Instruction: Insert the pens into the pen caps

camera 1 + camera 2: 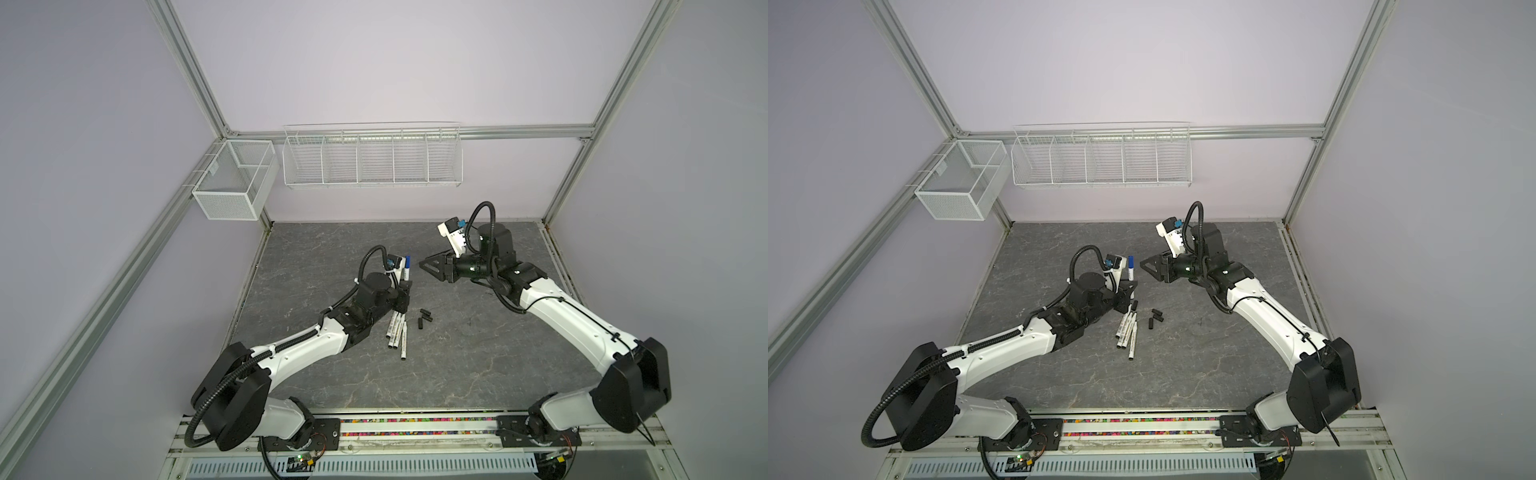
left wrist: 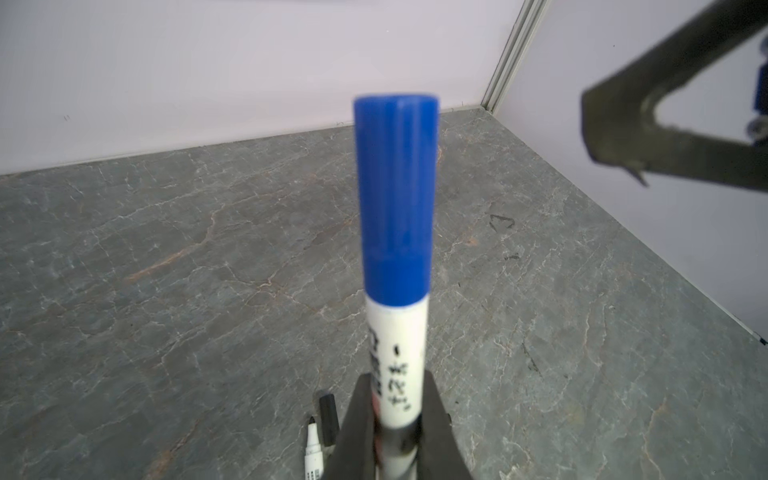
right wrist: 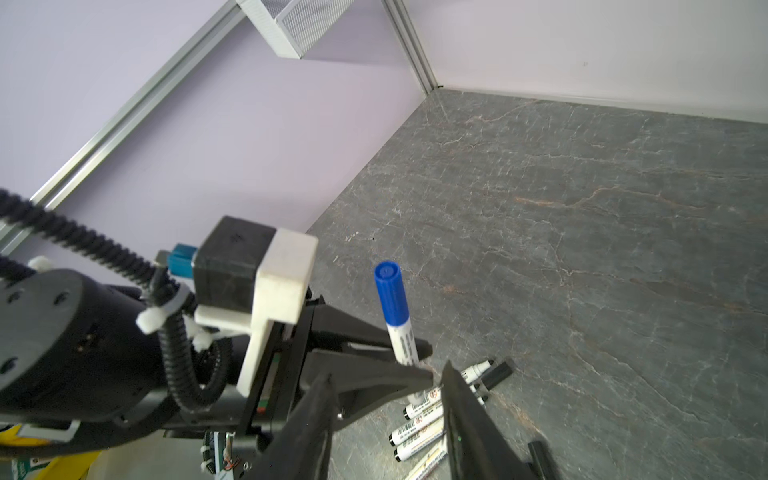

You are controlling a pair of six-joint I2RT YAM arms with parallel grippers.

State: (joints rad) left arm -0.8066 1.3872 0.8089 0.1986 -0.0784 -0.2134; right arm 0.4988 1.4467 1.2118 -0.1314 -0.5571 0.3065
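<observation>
Left wrist view: the left claw is clamped on a white pen, held upright, with a blue cap seated on its top end. The right claw hangs near it, jaws apart, gripping nothing. The other pens lie bunched on the table, with black caps loose just beside them. A mesh basket and a wire rack hang on the walls behind.

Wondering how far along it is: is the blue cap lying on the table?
No, the blue cap sits on the pen that the left gripper holds.
</observation>
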